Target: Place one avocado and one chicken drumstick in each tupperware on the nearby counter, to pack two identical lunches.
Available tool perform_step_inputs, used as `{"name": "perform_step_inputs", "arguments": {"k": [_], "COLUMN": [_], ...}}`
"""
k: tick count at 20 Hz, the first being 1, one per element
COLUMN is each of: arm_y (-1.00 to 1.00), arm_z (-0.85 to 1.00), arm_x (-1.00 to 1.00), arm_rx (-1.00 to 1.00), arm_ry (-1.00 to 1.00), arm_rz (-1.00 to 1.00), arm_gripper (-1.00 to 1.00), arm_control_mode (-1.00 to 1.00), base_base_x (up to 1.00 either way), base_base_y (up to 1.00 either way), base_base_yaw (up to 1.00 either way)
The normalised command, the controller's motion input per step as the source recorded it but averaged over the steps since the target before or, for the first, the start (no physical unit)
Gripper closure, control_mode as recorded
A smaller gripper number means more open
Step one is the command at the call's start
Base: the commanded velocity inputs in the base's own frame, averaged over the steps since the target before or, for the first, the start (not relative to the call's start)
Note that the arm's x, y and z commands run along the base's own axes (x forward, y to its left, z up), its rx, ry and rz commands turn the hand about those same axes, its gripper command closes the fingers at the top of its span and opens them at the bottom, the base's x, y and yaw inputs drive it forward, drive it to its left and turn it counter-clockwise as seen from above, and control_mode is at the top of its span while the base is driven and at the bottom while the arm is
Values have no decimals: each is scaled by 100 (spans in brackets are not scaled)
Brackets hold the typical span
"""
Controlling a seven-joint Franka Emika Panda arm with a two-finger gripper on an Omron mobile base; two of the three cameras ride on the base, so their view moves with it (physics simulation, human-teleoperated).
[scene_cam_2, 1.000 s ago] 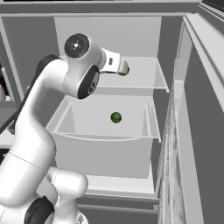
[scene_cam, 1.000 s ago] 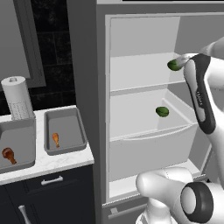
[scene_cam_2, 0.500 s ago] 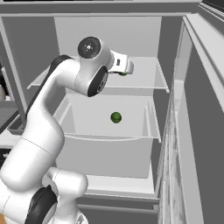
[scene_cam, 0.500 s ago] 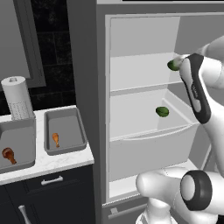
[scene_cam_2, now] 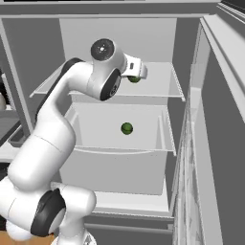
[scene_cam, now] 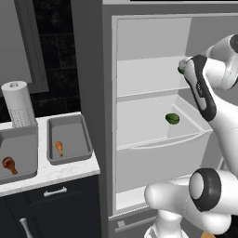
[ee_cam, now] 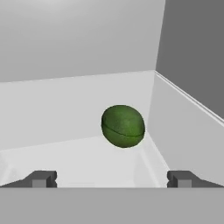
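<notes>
Right now the step in hand looks like the first avocado pick: the white two-finger gripper [ee_cam: 111, 178] faces a small round green avocado [ee_cam: 123, 126] lying on the upper grey fridge shelf [scene_cam_2: 160, 86], right of the shelf's middle, about halfway back. Its fingers stand fully apart and hold nothing, with the fruit ahead of them and roughly centred in the gap.

To do this well, I would ease forward until the fruit's widest part sits between the fingers, then close slowly; a round, smooth fruit is likely to roll toward the side wall if one finger touches first. The fridge wall leaves room on that side, but the approach should stay straight.

Posture-wise, the arm rises from the base, bends at the elbow and reaches level into the open fridge, the hand pointing toward the back wall.

A second green avocado [scene_cam: 172, 118] lies on the glass shelf below. On the white marbled stone counter [scene_cam: 56, 170] sit two shallow grey rectangular trays, the nearer one [scene_cam: 69, 139] and the farther one [scene_cam: 18, 153], each holding an orange-brown drumstick [scene_cam: 59, 148] [scene_cam: 9, 164] and no avocado yet.
</notes>
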Motion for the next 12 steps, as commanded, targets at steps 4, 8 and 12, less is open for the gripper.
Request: {"name": "perform_step_inputs", "arguments": {"k": [4, 8, 12], "arm_y": [-7, -23, -17], "arm_z": [0, -8, -21], "arm_x": [40, 30, 29], "arm_rx": [0, 0, 0], "arm_ry": [4, 0, 0], "arm_rz": [0, 2, 2], "arm_gripper": [-100, -100, -100], "arm_control_mode": [-100, -100, -100], "base_base_x": [0, 0, 0], "base_base_y": [0, 0, 0], "base_base_yaw": [0, 0, 0]}}
